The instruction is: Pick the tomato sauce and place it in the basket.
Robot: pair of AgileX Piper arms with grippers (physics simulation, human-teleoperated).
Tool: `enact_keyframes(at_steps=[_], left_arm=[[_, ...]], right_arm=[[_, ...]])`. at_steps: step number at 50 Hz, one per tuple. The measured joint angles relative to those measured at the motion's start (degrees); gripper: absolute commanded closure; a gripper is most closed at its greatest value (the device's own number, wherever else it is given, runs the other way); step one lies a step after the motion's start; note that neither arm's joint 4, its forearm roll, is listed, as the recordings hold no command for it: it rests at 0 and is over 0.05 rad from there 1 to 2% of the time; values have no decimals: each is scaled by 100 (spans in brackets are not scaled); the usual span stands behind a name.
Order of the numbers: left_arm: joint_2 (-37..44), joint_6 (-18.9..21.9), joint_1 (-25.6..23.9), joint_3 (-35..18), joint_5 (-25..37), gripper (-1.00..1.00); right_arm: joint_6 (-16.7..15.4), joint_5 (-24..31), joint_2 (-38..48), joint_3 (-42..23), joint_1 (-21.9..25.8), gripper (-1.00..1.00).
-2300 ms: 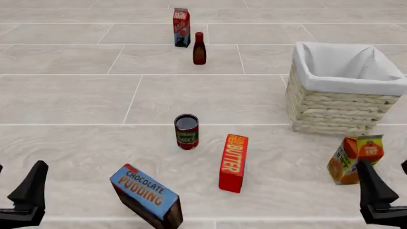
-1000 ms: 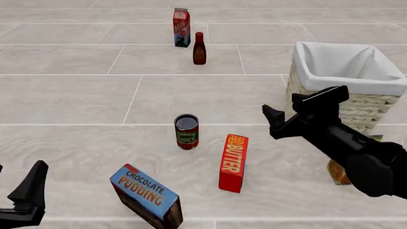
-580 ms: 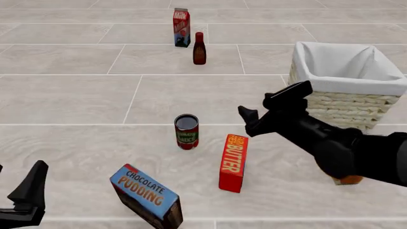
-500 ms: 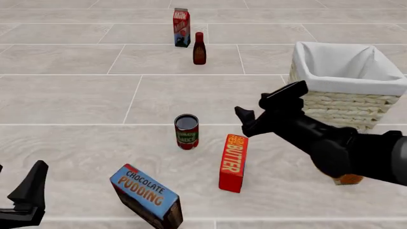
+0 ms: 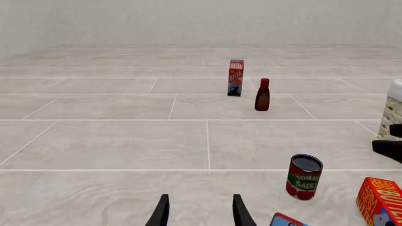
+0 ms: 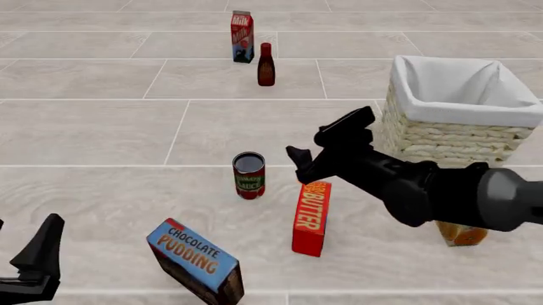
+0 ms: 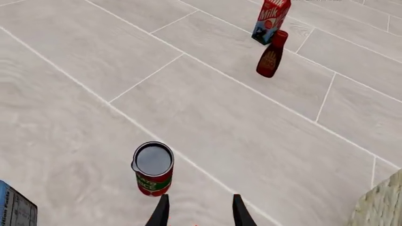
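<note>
Your right gripper (image 6: 316,147) hangs over the middle of the tiled worktop, its fingers apart and holding nothing. In the front view its arm comes in from the right edge and passes in front of the basket's lower left corner. The fingertips sit just right of the tomato sauce (image 6: 248,175) and a little beyond it — apart from it, not touching.

The tomato sauce stands upright near the centre of the worktop, grey top up, green label band facing you. In your right wrist view the can (image 7: 152,167) lies ahead of the two finger tips and off to one side of the gap between them, not inside it.

The basket (image 6: 452,147) sits toward the right edge, well apart from the can; the white lining shows inside.

Just beside the can, toward the near edge and to the right, the butter box (image 6: 311,216) lies flat. The chocolate pudding box (image 6: 195,260) leans near the near edge, left of the butter. An orange juice carton (image 6: 462,232) is partly hidden behind your right arm. Toward the far edge stand the milk carton (image 6: 243,36) and, just beside it, the dark-red bottle (image 6: 266,65).

Your left gripper (image 5: 199,213) rests at the near left corner — fingers apart, empty.
</note>
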Motion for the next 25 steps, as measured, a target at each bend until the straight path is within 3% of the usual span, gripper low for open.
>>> enact_keyframes(at_steps=[25], left_arm=[[12, 2, -2, 0, 0, -100]], right_arm=[[116, 97, 784, -619, 474, -100]])
